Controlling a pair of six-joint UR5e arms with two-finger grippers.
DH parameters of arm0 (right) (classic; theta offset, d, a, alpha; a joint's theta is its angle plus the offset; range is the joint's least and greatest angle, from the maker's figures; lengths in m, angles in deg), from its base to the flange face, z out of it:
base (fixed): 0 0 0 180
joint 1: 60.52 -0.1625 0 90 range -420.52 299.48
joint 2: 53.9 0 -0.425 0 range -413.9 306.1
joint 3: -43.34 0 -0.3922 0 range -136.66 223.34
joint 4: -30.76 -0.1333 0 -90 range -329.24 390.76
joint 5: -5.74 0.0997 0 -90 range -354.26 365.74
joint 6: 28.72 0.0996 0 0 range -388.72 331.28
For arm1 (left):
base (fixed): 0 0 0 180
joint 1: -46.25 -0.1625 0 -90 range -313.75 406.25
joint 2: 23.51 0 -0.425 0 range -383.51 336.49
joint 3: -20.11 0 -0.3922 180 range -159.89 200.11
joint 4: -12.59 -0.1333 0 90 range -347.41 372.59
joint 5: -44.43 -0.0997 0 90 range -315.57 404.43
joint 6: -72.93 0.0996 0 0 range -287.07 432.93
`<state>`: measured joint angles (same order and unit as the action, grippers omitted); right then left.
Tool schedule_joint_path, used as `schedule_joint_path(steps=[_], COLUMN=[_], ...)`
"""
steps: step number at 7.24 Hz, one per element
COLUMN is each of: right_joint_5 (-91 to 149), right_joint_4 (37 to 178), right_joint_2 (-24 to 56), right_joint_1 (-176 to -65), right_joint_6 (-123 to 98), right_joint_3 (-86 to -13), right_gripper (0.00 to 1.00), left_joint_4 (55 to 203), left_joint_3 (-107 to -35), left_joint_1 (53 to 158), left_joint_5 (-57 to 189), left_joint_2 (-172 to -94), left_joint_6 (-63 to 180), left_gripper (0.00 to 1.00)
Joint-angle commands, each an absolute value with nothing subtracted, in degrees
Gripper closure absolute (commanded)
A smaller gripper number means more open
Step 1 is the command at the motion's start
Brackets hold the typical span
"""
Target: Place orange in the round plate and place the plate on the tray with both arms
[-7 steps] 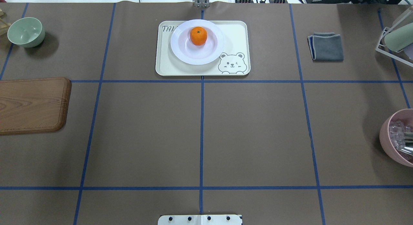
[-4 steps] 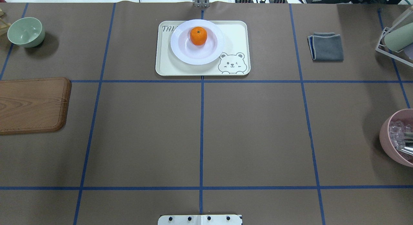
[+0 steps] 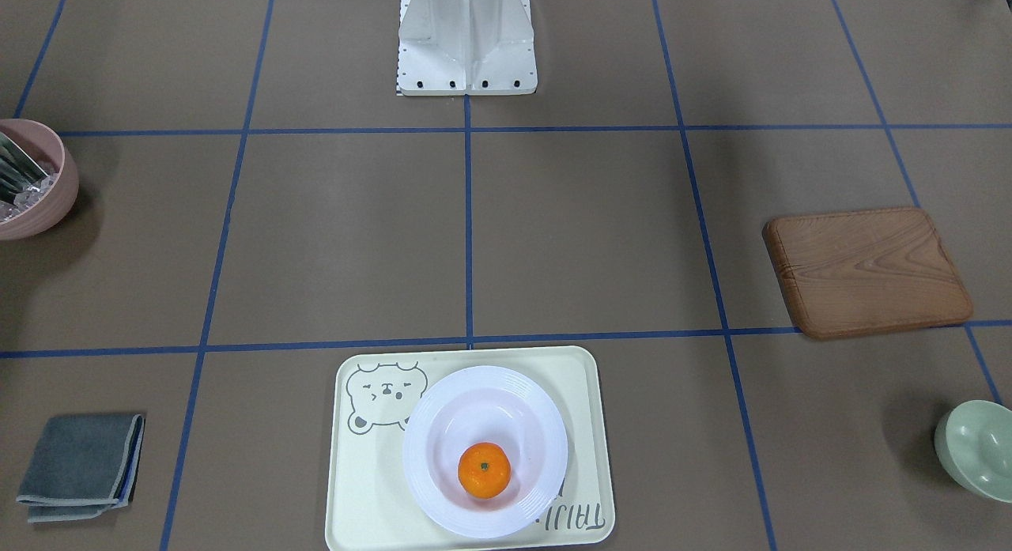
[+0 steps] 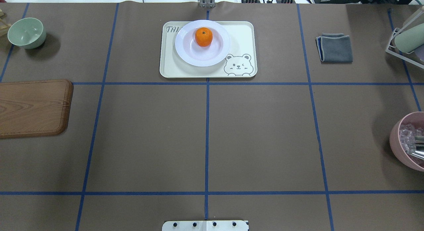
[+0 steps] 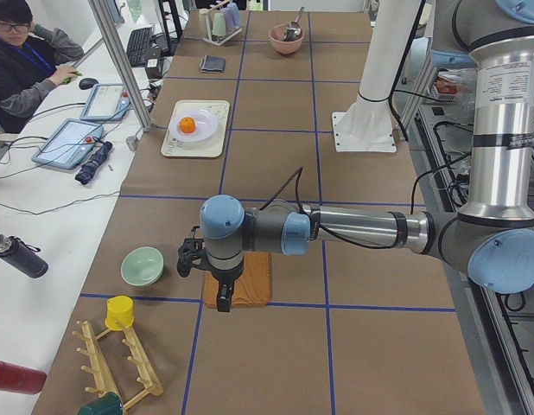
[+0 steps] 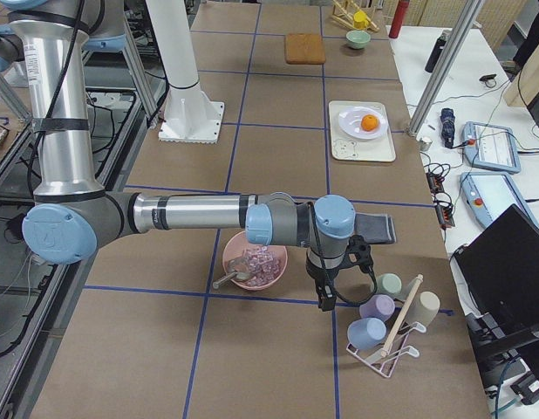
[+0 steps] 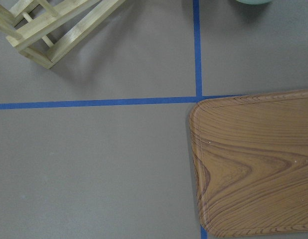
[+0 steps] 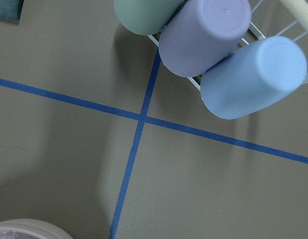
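The orange (image 4: 203,36) sits inside the white round plate (image 4: 185,48), and the plate rests on the cream bear-face tray (image 4: 241,35) at the table's far middle. The front-facing view shows the same stack: orange (image 3: 484,470), plate (image 3: 474,401), tray (image 3: 356,472). My left gripper (image 5: 221,301) hangs over the wooden board at the table's left end, far from the tray. My right gripper (image 6: 326,301) hangs beside the pink bowl at the right end. Both show only in the side views, so I cannot tell whether they are open or shut.
A wooden board (image 4: 33,106) and a green bowl (image 4: 26,32) lie at the left. A grey cloth (image 4: 335,48), a cup rack (image 4: 405,38) and a pink bowl (image 4: 407,141) are at the right. A person (image 5: 25,60) sits at a side desk.
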<state>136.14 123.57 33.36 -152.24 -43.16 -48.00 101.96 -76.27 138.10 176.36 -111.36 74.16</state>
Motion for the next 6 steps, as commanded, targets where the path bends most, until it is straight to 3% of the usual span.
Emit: schedule_joint_path(steps=[1,6], right_joint_5=[136.6,137.9], right_joint_4=[123.5,123.7], right_joint_2=[33.4,33.3], right_joint_1=[-152.2,-152.2], right_joint_6=[-43.2,-43.0], right_joint_3=[-49.8,-52.6], right_gripper=[0.00,0.00], left_joint_4=[102.1,101.8], left_joint_3=[-76.2,-76.3], left_joint_1=[138.1,138.1], left_joint_5=[176.5,176.8], left_joint_2=[-111.3,-111.3], left_joint_6=[74.1,74.3], left_gripper=[0.02,0.02])
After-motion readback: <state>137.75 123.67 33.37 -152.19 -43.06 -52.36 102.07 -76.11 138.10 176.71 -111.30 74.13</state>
